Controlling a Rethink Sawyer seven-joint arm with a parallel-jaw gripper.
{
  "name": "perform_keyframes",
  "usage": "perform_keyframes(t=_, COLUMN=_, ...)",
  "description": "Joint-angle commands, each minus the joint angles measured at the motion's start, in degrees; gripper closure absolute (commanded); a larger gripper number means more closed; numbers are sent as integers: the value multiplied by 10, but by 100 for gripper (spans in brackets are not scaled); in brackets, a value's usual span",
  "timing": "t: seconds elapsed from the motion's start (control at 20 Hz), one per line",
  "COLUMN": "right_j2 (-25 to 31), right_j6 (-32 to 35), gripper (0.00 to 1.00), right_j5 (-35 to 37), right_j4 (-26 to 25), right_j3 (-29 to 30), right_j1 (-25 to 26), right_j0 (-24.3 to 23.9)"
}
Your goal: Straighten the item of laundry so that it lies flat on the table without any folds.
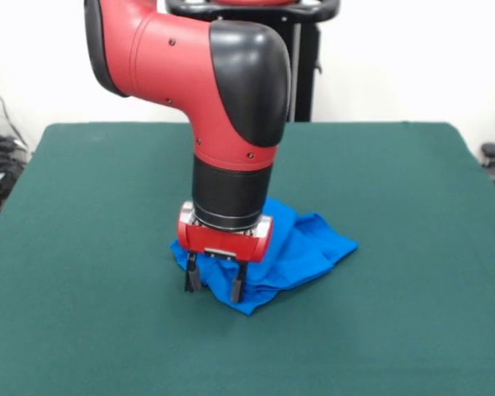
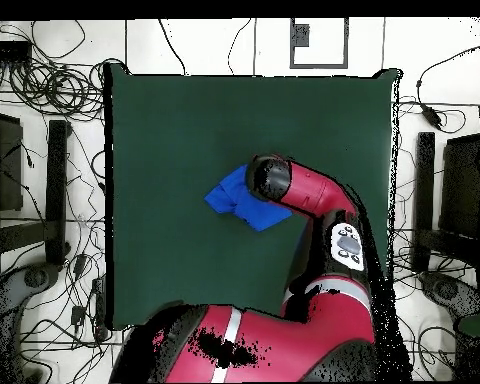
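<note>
Broadly, the dark green surface (image 1: 396,206) fills the room's middle, with white walls behind it and cables strewn on the floor around it. The blue T-shirt (image 1: 301,247) lies crumpled near the surface's centre, print hidden. The end effector (image 1: 215,284) stands released over the T-shirt's edge, covered by the arm from overhead
</note>
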Motion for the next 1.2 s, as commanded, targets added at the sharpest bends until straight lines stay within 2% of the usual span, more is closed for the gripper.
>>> perform_keyframes(t=0.05, right_j2=73, right_j6=31, gripper=0, right_j5=32, right_j4=-24, right_j3=-6, right_j1=5, right_j0=-1)
perform_keyframes(t=0.55, right_j2=83, right_j6=36, gripper=0, right_j5=43, right_j4=-19, right_j3=15, right_j1=-9, right_j0=0)
perform_keyframes(t=1.2, right_j2=99, right_j6=33, gripper=0, right_j5=56, right_j4=-17, right_j3=11, right_j1=0, right_j0=-3)
